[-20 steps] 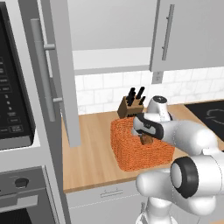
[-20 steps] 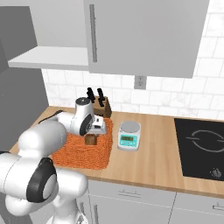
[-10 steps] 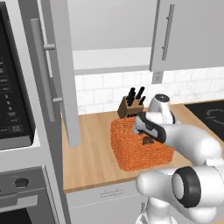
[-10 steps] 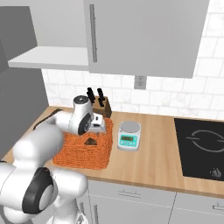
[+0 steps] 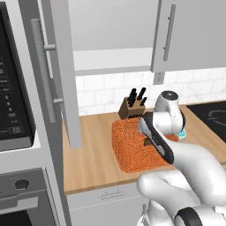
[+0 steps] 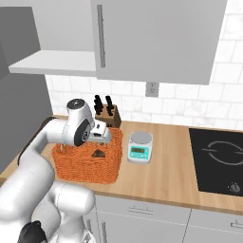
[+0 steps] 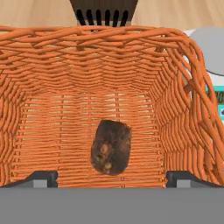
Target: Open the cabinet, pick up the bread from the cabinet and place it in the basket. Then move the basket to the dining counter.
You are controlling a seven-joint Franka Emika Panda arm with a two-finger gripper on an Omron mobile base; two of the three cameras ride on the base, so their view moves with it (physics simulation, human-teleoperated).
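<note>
The end effector (image 7: 112,177) now stands with fingers spread wide, wider than a second ago, and clamps nothing. The small dark brown bread lump (image 7: 111,147) lies released on the floor of the orange woven rectangular basket (image 6: 88,163) (placement step judged complete). Beyond, the light-grey wall cabinet (image 5: 59,70) remains open; moving the basket is next.

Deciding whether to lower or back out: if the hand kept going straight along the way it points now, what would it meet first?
Most likely the bread: it lies on the floor of the basket, between the open hand's fingertips in the hand view. How much gap remains above it is unclear.
</note>
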